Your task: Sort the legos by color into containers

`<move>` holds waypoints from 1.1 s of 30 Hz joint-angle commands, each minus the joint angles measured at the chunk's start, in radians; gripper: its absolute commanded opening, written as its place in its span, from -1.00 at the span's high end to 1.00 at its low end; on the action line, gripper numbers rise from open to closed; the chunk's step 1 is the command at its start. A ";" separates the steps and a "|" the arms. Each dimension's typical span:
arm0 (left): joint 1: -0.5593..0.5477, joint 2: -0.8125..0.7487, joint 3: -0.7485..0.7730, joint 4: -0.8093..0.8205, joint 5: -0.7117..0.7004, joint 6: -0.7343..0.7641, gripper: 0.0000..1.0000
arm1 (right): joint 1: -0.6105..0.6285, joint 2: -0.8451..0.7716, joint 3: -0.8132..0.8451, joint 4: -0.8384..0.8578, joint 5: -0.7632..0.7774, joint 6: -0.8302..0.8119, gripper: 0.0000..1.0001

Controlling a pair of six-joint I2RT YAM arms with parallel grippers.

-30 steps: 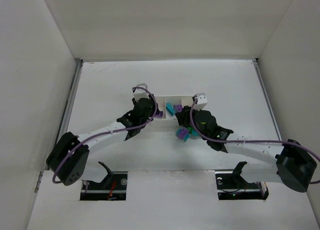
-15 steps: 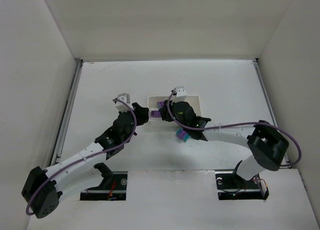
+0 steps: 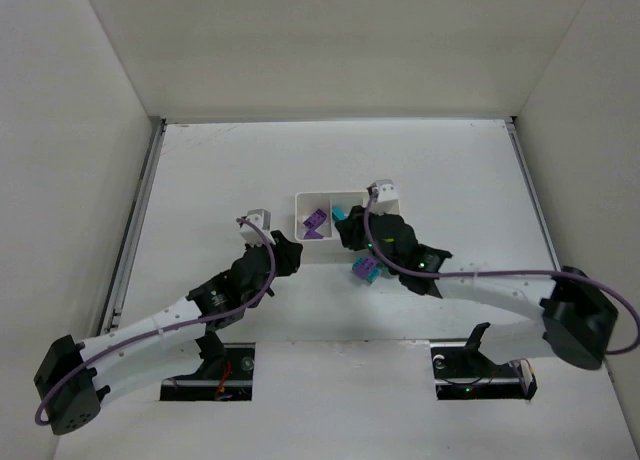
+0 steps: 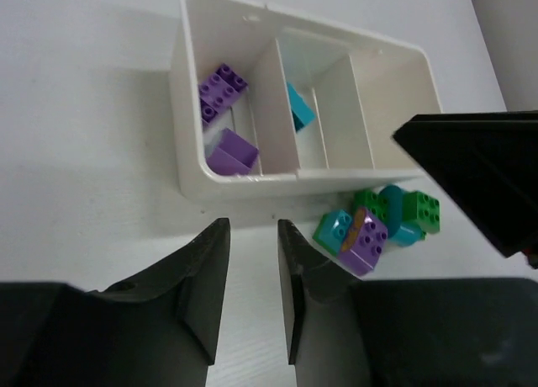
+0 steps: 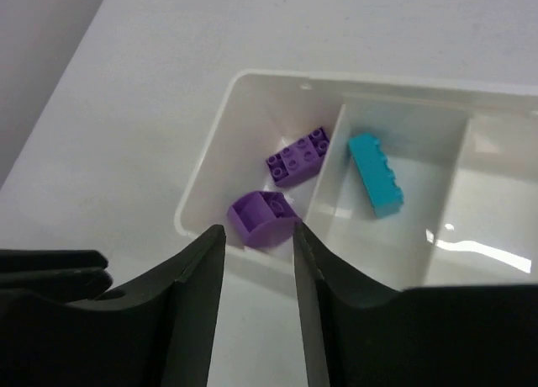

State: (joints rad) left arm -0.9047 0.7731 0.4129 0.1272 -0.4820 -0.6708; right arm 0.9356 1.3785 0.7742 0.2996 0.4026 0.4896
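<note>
A white table (image 3: 450,170) sits boxed in by plain pale walls (image 3: 330,50) under even light.

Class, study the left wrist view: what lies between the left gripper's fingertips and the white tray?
Bare table, with loose bricks to the right, separates the left gripper from the tray, in the left wrist view.

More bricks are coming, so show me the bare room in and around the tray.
Free: the tray's right compartment, which shows bare floor, and the table beyond its far wall. Crowded: two purple bricks fill the left compartment, one cyan brick lies in the middle, and loose bricks cluster outside the near right corner.
</note>
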 commanded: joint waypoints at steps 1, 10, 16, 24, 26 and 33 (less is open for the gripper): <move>-0.081 0.029 -0.011 0.012 0.005 -0.001 0.51 | 0.035 -0.192 -0.142 -0.028 0.054 0.027 0.35; -0.187 0.221 -0.006 0.196 0.008 -0.016 0.46 | 0.105 -0.335 -0.227 -0.401 0.087 0.202 -0.16; -0.208 0.258 -0.002 0.239 0.009 -0.045 0.42 | 0.107 -0.247 -0.167 -0.482 0.076 0.231 -0.44; -0.213 0.246 -0.028 0.236 -0.001 -0.067 0.40 | 0.065 -0.170 -0.142 -0.389 0.048 0.218 -0.43; -0.211 0.252 -0.036 0.246 -0.003 -0.073 0.39 | 0.064 -0.148 -0.128 -0.363 0.056 0.195 -0.42; -0.208 0.247 -0.049 0.246 -0.009 -0.078 0.37 | 0.033 -0.049 -0.092 -0.378 0.081 0.179 -0.35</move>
State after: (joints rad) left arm -1.1172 1.0367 0.3832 0.3344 -0.4721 -0.7284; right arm 0.9787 1.3087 0.6434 -0.1062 0.4576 0.6842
